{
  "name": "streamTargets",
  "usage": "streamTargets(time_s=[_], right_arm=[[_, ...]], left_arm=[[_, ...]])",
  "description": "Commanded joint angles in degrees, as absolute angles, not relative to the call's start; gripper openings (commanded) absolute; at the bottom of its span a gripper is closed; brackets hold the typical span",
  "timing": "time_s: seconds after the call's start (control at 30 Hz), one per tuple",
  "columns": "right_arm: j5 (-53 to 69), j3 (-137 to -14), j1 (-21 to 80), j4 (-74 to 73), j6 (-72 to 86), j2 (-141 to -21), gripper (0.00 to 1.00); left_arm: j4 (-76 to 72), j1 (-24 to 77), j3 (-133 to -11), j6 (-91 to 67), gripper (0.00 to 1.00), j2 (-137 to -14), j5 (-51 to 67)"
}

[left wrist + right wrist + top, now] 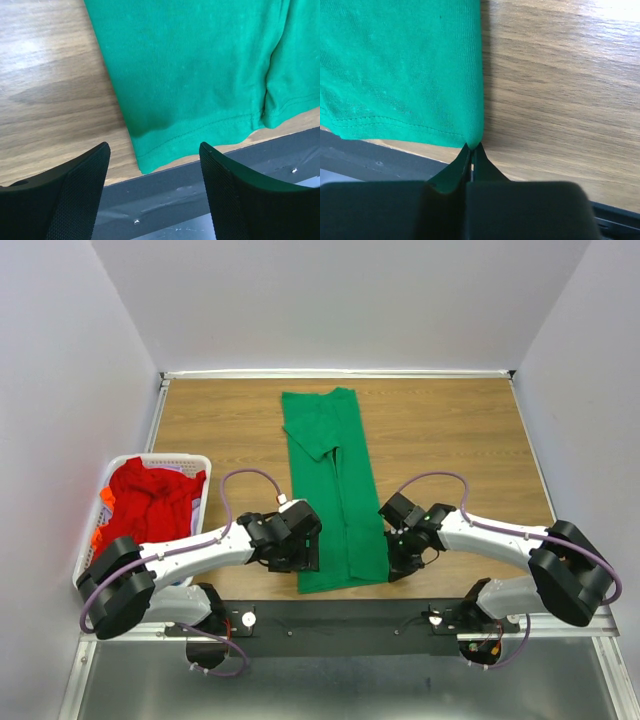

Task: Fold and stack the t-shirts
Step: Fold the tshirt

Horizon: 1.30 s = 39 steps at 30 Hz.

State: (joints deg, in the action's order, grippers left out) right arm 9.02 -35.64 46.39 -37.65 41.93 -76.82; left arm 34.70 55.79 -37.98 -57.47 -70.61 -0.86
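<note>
Top external view: bright green cloth t-shirt [335, 490] lay half-folded on the wooden tabletop [450, 440]; red t-shirts [150, 500] filled the white slatted basket [160, 457] at 9 o'clock. Left end effector [155, 147] gaped wide; right end effector [471, 148] pinched the green hem.

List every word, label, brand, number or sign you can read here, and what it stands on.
None: no text can be read in any view.
The green t-shirt is plain, with no print or tag showing.
The red t-shirts and the white basket that holds them show no lettering either.
</note>
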Motion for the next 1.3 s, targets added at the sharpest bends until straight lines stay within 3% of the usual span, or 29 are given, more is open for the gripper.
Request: streamTargets(time_s=[0.0,0.27,0.87,1.2,1.27], right_arm=[[7.6,-33.5,46.6,-36.6,42.1,-77.6,0.01],[7.5,-34.1,46.5,-36.7,42.5,-77.3,0.01],[8.7,-34.7,46.5,-36.7,42.5,-77.1,0.01],[8.8,-35.1,46.6,-36.7,41.8,-77.8,0.01],[8.9,-35.1,46.5,-36.7,41.7,-78.0,0.01]], left_arm=[[33.6,56.8,-36.9,-59.8,0.77,-71.2,-0.3],[33.8,58.6,-37.1,-61.7,0.56,-73.3,-0.3],[43.1,62.5,-40.7,-67.4,0.52,-76.1,-6.1],[39.3,63.7,-39.7,-66.4,0.52,-80.7,-4.0],[38.7,63.9,-39.3,-66.3,0.48,-81.5,-3.6]])
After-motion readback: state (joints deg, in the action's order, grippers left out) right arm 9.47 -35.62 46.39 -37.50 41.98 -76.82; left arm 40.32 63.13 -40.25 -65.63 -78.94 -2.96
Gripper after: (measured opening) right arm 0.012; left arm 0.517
